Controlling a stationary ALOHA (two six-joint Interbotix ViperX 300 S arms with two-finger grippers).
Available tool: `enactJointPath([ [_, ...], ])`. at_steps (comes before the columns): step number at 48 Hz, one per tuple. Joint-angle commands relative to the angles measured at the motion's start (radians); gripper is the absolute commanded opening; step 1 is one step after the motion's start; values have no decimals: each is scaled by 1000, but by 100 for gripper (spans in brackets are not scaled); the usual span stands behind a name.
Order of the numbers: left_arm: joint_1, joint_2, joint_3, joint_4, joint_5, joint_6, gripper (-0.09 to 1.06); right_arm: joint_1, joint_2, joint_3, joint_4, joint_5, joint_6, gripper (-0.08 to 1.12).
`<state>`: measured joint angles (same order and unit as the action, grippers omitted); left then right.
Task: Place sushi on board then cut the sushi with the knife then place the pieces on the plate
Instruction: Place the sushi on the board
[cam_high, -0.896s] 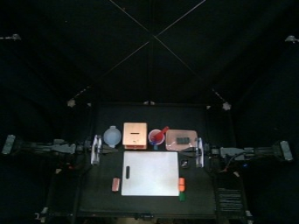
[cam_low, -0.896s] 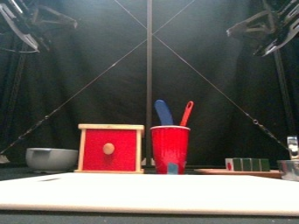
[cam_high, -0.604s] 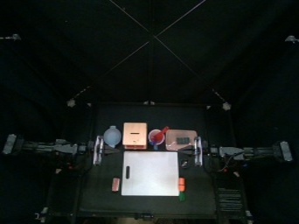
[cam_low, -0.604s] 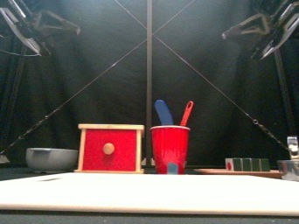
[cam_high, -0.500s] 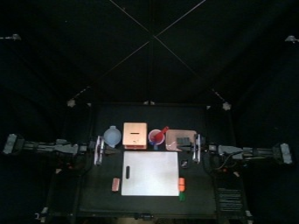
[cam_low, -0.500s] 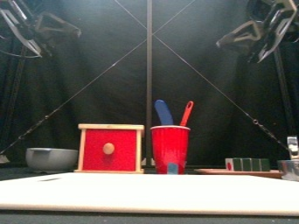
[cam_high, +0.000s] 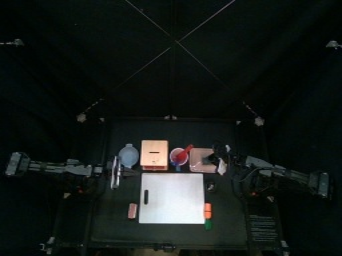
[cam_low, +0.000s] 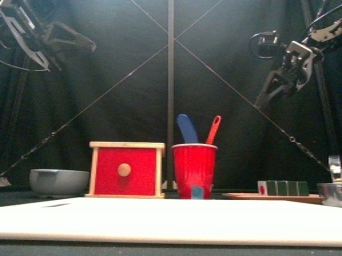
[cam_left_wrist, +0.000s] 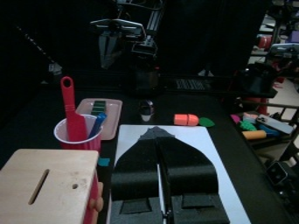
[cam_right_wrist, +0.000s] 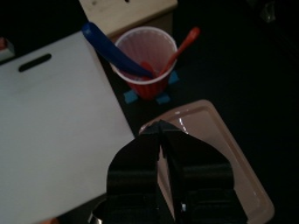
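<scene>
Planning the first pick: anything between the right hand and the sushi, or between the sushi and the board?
Nothing visible. The right hand hangs high over the pink tray, only air between it and the sushi there. The red cup stands beside the tray, off the path; the white board in front is bare.

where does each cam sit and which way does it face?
Top: high overhead, down onto white board; both arms enter sideways.
Front: table edge, level toward red cup; arms up high.
Left wrist: behind left gripper, across white board toward right arm.
Right wrist: above right gripper, looking down on pink tray.
Shared: red cup in all four.
</scene>
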<state>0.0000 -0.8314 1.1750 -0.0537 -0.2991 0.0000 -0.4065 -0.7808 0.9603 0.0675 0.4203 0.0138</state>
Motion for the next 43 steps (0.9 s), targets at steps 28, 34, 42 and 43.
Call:
enactJointPath([
  [28,12,23,-25,-17,-11,-2,-3,-21,115,15,-206,103,-40,96],
  [34,14,23,-26,-26,-12,-2,-3,-48,169,-5,-202,144,-103,96],
  [42,14,23,-28,-48,-25,-2,-3,-101,250,-21,-140,153,-236,96],
  [43,14,23,-26,-51,-23,-2,-3,-110,258,-21,-126,153,-256,96],
])
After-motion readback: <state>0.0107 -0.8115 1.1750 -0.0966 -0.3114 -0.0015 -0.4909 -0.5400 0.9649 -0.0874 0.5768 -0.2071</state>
